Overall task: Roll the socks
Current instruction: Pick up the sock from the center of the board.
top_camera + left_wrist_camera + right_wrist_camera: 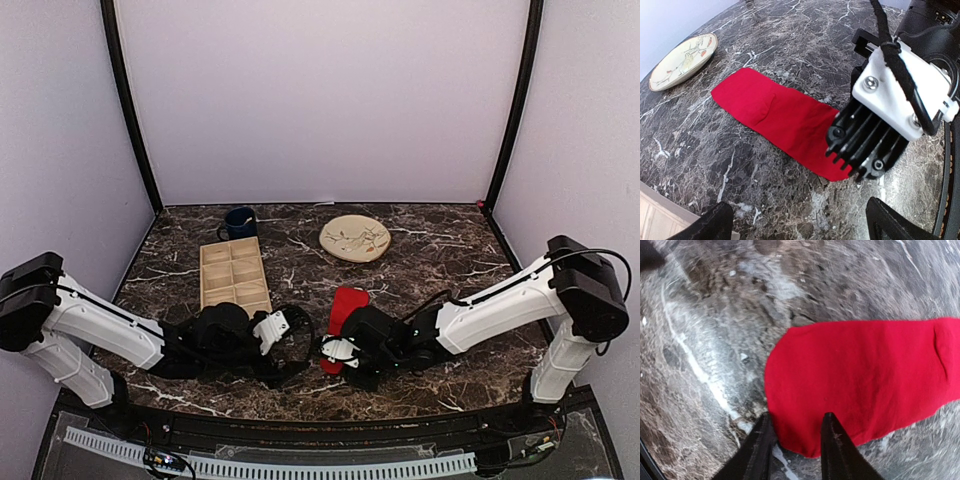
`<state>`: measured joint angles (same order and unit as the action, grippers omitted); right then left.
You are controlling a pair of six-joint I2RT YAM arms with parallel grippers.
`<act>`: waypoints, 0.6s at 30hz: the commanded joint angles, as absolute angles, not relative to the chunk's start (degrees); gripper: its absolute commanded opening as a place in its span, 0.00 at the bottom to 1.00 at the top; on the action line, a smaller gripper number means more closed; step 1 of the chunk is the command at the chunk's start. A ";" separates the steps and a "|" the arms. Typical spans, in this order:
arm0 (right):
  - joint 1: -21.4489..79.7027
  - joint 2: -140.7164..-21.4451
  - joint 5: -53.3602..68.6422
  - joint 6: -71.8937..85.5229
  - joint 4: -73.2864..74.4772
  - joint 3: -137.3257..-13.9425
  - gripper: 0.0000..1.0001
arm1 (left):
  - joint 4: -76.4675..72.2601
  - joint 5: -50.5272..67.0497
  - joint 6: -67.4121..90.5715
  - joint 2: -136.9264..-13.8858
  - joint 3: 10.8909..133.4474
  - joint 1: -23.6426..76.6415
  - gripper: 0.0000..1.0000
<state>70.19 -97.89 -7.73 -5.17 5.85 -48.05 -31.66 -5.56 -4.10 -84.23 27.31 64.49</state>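
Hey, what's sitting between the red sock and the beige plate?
Nothing: only bare marble table separates the sock from the plate, clearest in the left wrist view.

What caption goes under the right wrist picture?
Right gripper closing at the rounded end of a flat red sock on marble table.

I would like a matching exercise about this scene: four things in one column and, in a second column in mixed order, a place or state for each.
Things
1. red sock
2. beige plate
3. blue mug
4. left gripper

Places or states
A. just behind the far end of the wooden tray
B. open, holding nothing
C. lying flat, one end between the fingers of the right gripper
D. beyond the sock, toward the back wall

Pairs: 1-C, 2-D, 3-A, 4-B
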 commanded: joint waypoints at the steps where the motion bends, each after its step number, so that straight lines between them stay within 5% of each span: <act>1: 70.66 -100.64 -8.56 -6.38 7.43 -49.45 0.24 | -34.72 -7.64 -3.70 -81.45 25.46 64.77 0.95; 11: 70.66 -98.70 -7.64 -4.31 8.79 -48.68 0.04 | -36.67 -6.62 -3.12 -80.10 23.65 64.78 0.95; 18: 69.06 -96.61 -0.50 -2.22 8.72 -49.13 0.00 | -36.65 -2.42 -3.69 -80.27 23.51 65.42 0.95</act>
<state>70.00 -98.54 -5.43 -4.01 7.31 -49.41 -35.31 -5.37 -3.79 -81.58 24.25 64.64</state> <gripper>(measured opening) 0.008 0.949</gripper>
